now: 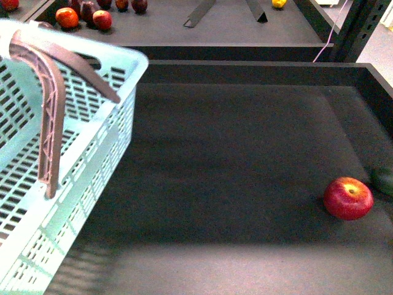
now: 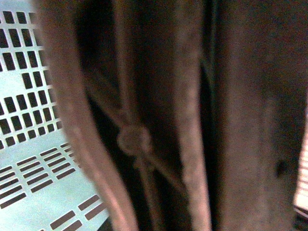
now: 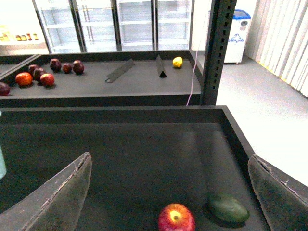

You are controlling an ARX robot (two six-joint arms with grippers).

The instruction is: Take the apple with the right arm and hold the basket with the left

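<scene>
Well, the right hand (image 3: 169, 157), spread wide, faces the apple (image 3: 176, 218); a finger could clip the green fruit (image 3: 228, 207) beside it. The left hand's hold on the basket (image 1: 92, 184): by the handle.

Bare tray floor (image 1: 233, 172) lies open left of the apple (image 1: 348, 198); a dark green fruit (image 1: 384, 180) crowds its right side.

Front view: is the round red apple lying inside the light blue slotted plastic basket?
No, the round red apple lies on the dark tray floor beside a dark green fruit, well apart from the light blue basket.
</scene>
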